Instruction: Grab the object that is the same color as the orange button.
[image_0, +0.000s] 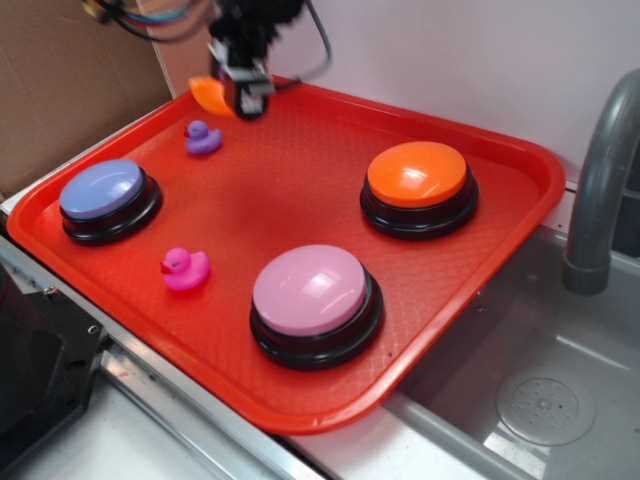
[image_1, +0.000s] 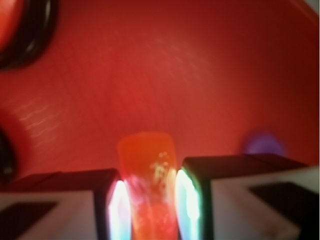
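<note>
Black gripper (image_0: 243, 97) clamped on small orange crescent-shaped plastic toy piece (image_1: 147, 185) at far left of red plastic tray (image_0: 300, 190); best lifted straight, grip firm.

The red tray (image_0: 500, 215) looks like moulded plastic with a fine cross-hatched texture and a smooth, slightly shiny rim. The orange button (image_0: 417, 172), the pink button (image_0: 308, 288) and the blue-purple button (image_0: 100, 188) have smooth glossy plastic domes on black glossy bases. The pink duck (image_0: 186, 269) and the purple duck (image_0: 203, 138) look like smooth, soft-sheen plastic. The orange crescent piece (image_1: 148, 165) appears translucent, glossy plastic. The faucet (image_0: 603, 170) is matt grey; the sink basin (image_0: 530, 390) looks like brushed metal. Cardboard (image_0: 70, 80) stands behind, matt brown.
</note>
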